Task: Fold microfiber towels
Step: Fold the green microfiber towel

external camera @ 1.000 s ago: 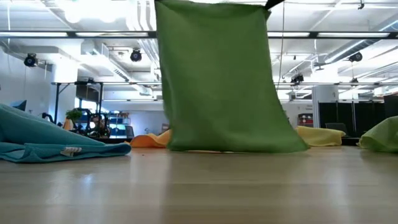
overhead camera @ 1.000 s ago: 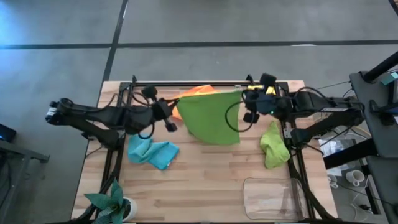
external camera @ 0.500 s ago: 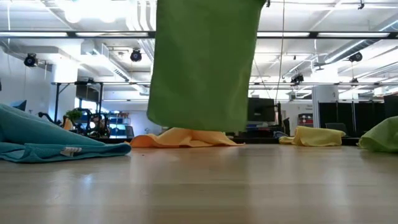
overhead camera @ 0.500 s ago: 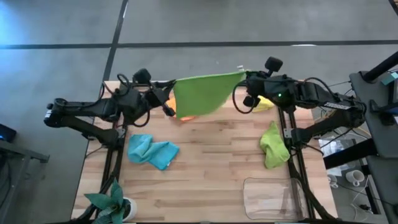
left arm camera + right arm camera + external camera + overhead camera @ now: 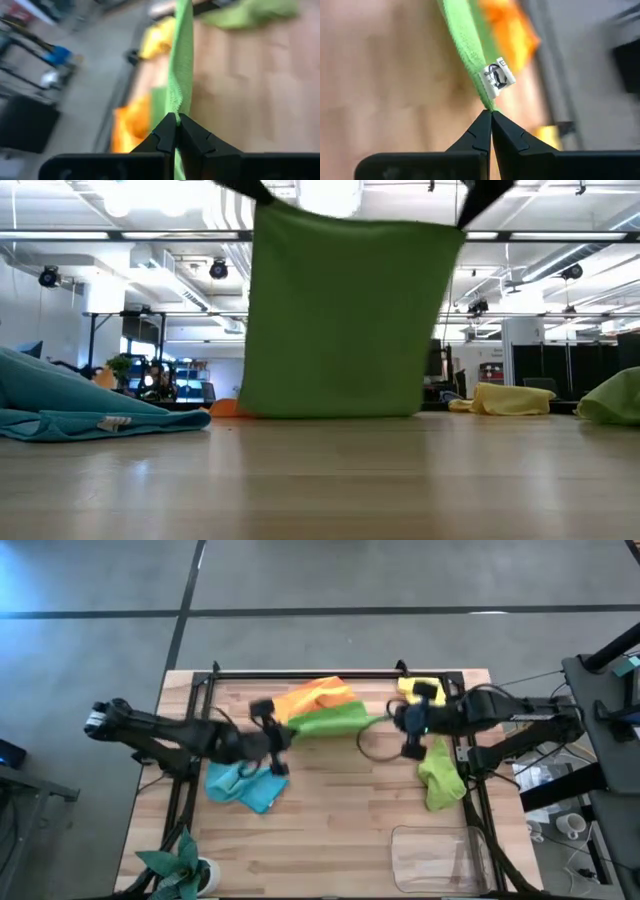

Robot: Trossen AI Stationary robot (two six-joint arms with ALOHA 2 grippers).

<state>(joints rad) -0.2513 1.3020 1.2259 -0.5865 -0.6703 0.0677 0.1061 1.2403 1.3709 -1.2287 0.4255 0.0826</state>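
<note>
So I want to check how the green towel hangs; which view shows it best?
The low view: the green towel hangs as a full flat sheet, its bottom edge at the table. The high view shows only a narrow strip between both arms. Each wrist view shows just a pinched corner edge-on, one with a tag.

Fuzzy matt green microfiber cloth (image 5: 340, 315), pale wooden plank tabletop (image 5: 340, 825) with slight sheen, clear glossy plastic tray (image 5: 440, 858).
</note>
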